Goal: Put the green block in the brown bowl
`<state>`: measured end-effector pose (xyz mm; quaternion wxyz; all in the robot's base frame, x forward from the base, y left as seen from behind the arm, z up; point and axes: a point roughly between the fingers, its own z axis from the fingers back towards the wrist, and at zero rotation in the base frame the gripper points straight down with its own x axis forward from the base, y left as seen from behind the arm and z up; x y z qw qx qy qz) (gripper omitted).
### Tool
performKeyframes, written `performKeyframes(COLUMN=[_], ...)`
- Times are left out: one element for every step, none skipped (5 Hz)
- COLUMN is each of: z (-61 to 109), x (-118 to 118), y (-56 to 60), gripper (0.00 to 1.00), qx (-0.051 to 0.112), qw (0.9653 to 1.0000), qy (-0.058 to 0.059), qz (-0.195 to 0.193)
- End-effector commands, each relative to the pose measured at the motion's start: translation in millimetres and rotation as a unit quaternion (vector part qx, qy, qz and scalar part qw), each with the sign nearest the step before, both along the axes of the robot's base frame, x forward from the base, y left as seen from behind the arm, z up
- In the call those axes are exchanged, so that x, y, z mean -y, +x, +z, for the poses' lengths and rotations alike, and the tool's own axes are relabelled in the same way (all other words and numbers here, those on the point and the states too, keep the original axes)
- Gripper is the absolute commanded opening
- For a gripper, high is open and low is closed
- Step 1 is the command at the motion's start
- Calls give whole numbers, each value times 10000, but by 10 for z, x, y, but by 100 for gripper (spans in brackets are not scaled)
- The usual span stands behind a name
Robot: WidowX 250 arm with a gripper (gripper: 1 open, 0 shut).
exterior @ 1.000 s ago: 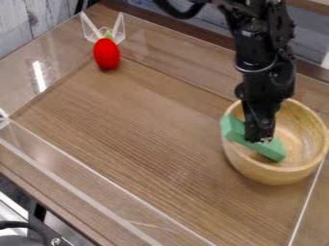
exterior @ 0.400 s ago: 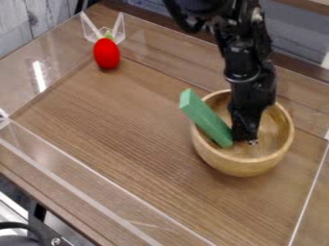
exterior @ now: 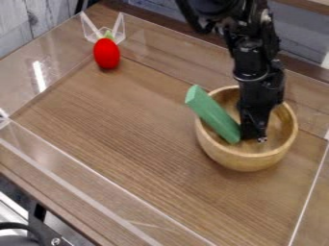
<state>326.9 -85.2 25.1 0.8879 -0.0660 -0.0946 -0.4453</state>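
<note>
While the fingers point(exterior: 259, 135) press together inside the brown bowl point(exterior: 247, 158), the green block point(exterior: 214, 112) leans on its rim above the wooden table point(exterior: 115, 135)

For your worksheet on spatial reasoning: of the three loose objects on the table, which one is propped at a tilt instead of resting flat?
The green block: it leans on the brown bowl's rim, one end inside. The red ball rests on the tabletop.

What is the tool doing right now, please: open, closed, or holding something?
Tool: closed, down inside the bowl, holding nothing; the block leans against the bowl's rim beside it.
</note>
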Motion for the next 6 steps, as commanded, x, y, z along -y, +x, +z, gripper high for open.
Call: performKeyframes(z=[33,-2,-48,-60,-73,-78], x=[130,215,294,364,422,470], y=[54,45,36,14,-22,-50], gripper=[0,0,0,0,0,0], qx=[139,110,78,32,-22,-74], qw=[9998,9996,9994,9990,9986,9982], qy=[-64,-103,-158,-219,-281,-341], qz=[-139,-229,-310,-389,-447,-496])
